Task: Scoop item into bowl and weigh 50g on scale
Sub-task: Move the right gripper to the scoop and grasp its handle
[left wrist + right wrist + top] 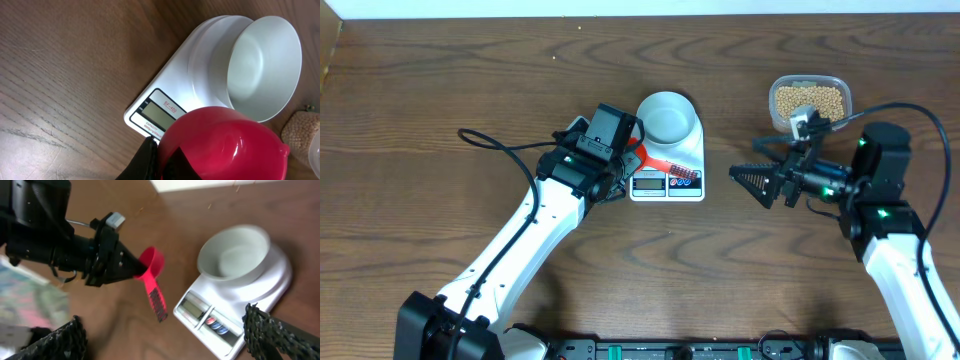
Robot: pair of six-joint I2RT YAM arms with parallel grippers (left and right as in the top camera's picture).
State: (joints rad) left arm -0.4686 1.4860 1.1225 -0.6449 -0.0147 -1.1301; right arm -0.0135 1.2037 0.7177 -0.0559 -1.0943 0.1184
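Observation:
The white bowl point(667, 116) stands on the white scale point(667, 186), and I see no beans in it. My left gripper point(630, 152) is shut on a red scoop point(665, 168) by its cup end, and the handle slants over the scale's display. In the left wrist view the red cup point(225, 145) fills the space beside my fingers point(147, 159), next to the bowl point(265, 65). The beans point(810, 100) lie in a clear container at the back right. My right gripper point(748, 182) hangs open right of the scale with nothing between its fingers point(274, 332).
The clear container point(840, 84) sits close behind my right arm point(880, 170). A black cable point(495, 143) loops above the table from my left arm. The scale's display point(159, 116) and round buttons point(216, 325) face the front.

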